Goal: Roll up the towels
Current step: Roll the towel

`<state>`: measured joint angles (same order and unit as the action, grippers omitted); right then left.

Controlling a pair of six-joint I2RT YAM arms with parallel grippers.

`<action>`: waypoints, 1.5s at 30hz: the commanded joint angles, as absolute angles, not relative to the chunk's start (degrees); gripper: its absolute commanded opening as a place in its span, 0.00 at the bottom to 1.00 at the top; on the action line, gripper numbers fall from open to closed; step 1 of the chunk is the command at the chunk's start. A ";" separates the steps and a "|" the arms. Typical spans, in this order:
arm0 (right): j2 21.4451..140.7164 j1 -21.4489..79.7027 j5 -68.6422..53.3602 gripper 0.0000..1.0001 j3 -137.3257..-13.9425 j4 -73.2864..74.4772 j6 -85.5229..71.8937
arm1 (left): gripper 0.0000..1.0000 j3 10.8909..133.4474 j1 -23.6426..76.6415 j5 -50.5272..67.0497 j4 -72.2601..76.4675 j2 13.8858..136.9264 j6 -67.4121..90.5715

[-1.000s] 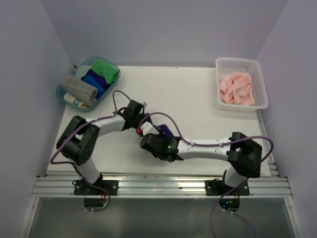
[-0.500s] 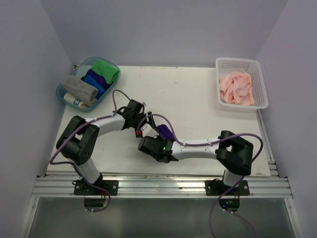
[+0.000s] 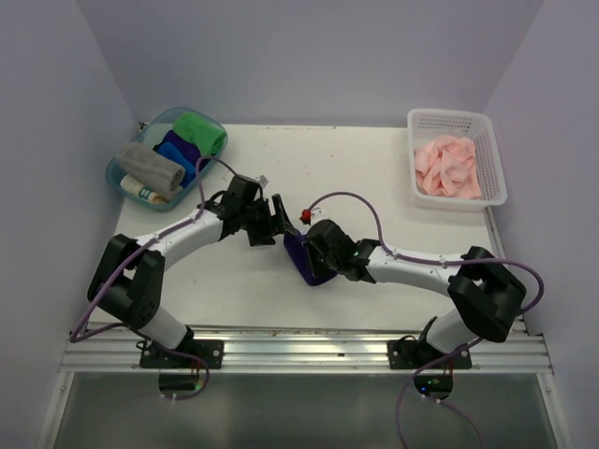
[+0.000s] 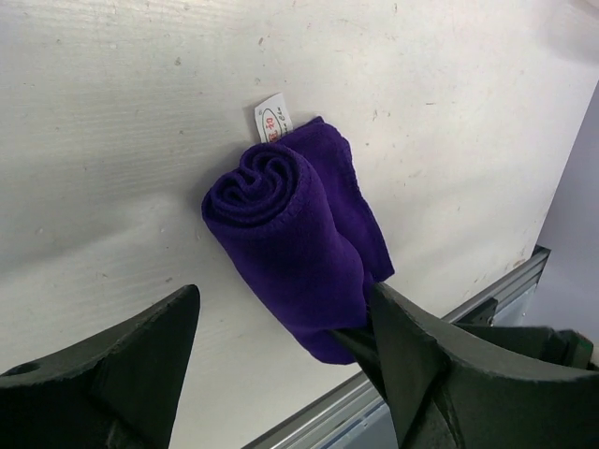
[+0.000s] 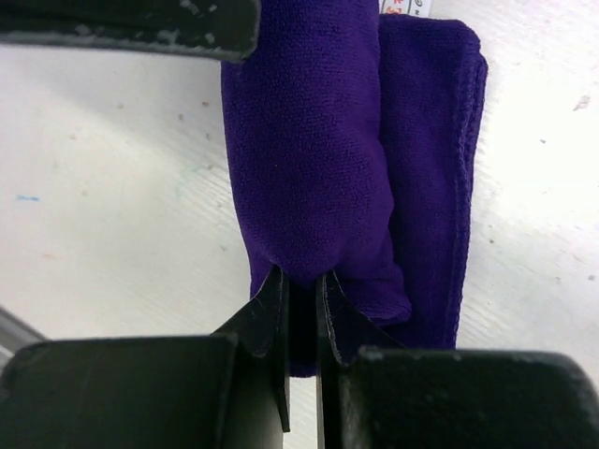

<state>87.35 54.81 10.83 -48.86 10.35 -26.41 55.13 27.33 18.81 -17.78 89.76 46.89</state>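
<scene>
Centrally, rolled purple towel (image 4: 290, 243) on scuffed white table (image 4: 112, 112); lilac walls (image 3: 309, 56).

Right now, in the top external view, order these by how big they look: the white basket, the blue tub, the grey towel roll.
1. White basket and blue tub: too alike to rank.
2. Grey towel roll: clearly smallest, lying inside the tub.

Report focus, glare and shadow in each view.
Top external: even soft light, no glare, only faint shadows on the table. Left wrist: purple towel sharp, near fingers dark and soft. Right wrist: towel weave crisp, end effector near-black, little detail.
</scene>
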 commanded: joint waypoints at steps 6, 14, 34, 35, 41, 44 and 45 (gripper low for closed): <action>86.66 47.47 -12.54 0.00 -42.10 -2.45 -36.81 | 0.74 54.49 27.33 21.09 -15.21 86.84 45.97; 89.91 42.90 -22.05 0.00 -36.92 -12.47 -42.71 | 0.73 53.96 29.00 23.64 -10.46 88.06 46.76; 88.60 40.08 -17.86 0.14 -37.44 -3.71 -38.59 | 0.70 56.08 32.08 25.58 -6.33 99.75 47.37; 86.42 40.43 -16.28 0.23 -38.57 -1.78 -36.84 | 0.70 55.99 32.08 25.40 -6.50 99.76 47.37; 79.02 45.24 -0.83 0.58 -45.25 12.91 -31.30 | 0.70 56.34 32.08 24.96 -7.73 100.20 47.37; 78.13 50.95 9.70 0.63 -49.29 17.92 -29.71 | 0.70 56.43 32.17 24.96 -8.09 100.55 47.20; 78.40 52.19 11.84 0.64 -50.26 18.80 -29.36 | 0.70 56.43 32.17 24.87 -8.09 100.72 47.20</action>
<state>79.83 47.92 -1.50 -45.41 10.28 -33.36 56.16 31.44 25.47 -6.44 98.48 47.44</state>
